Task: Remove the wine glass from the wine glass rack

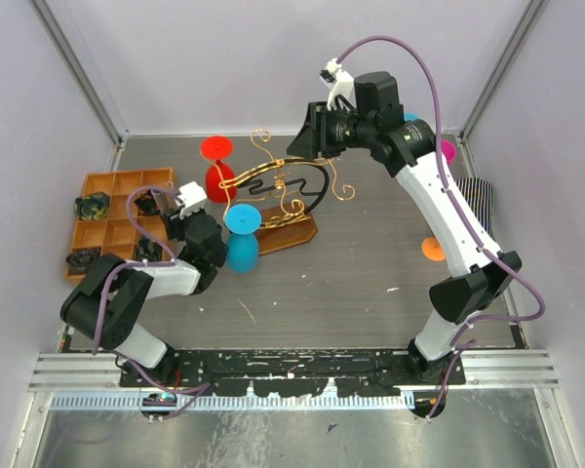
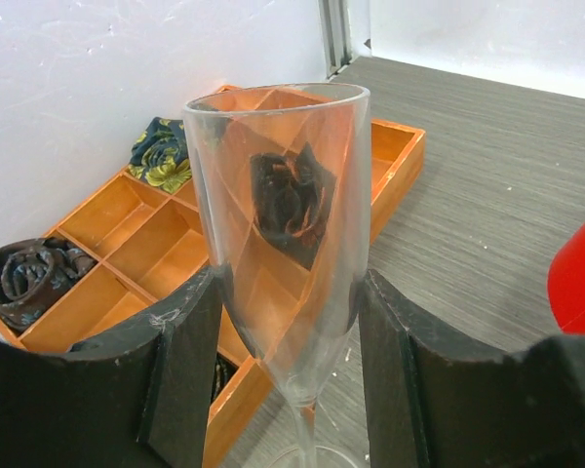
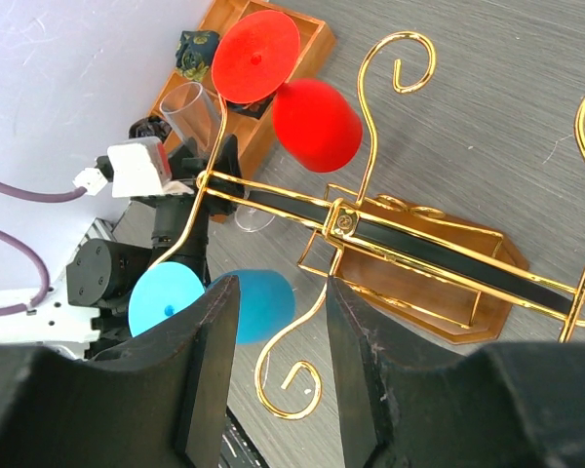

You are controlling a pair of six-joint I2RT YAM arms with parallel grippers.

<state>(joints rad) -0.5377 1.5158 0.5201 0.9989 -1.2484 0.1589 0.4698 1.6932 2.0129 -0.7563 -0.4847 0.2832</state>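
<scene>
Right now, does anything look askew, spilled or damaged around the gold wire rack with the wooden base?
Nothing stands out. The gold wire rack sits on its wooden base, the red wine glass and the blue wine glass hang from it intact, and the clear wine glass is whole, clamped in the left gripper. No spill.

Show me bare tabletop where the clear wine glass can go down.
Free: the grey table in front of the wine glass rack, between the blue glass and the orange object. Crowded: the left, between compartment tray, red glass and rack.
</scene>
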